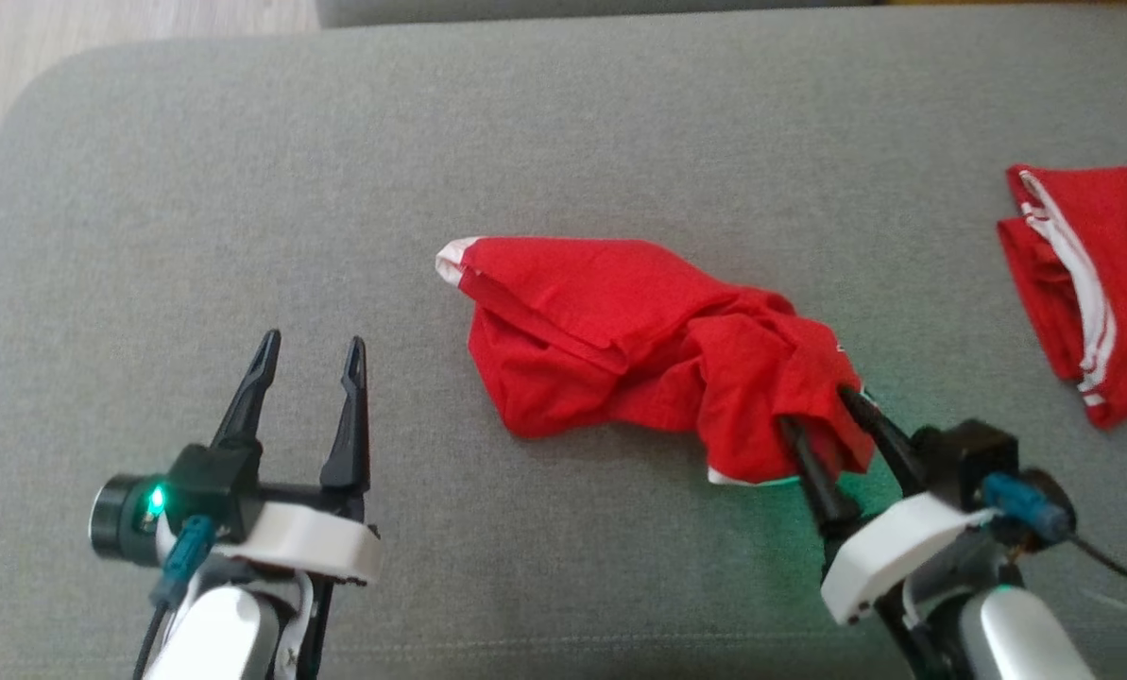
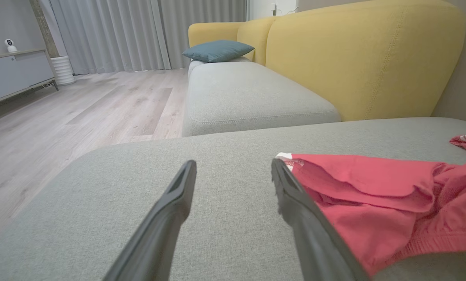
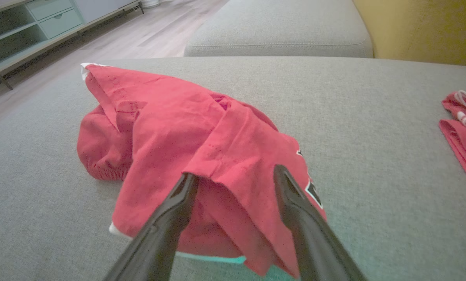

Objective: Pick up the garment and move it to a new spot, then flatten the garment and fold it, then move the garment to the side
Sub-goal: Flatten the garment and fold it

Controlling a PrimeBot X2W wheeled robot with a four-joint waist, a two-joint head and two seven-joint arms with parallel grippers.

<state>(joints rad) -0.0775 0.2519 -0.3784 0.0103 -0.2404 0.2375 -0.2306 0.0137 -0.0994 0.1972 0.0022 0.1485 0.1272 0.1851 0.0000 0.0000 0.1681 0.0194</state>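
On the cushion (image 1: 563, 142), mid-view, the garment (image 1: 620, 331) lies bunched, long axis left-right. At its right end the right gripper (image 1: 816, 408) straddles a fold, jaws spread, not pinched shut. Well apart to the left, the left gripper (image 1: 313, 340) hangs open, empty. Right arm is nearer.

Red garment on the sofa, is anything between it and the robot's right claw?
No, nothing visible. The right gripper has its open fingers on either side of a fold of the red garment.

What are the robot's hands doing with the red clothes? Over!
Left gripper open, over bare cushion. Right gripper open, fingers astride crumpled red garment. Second red garment lies apart, right side.
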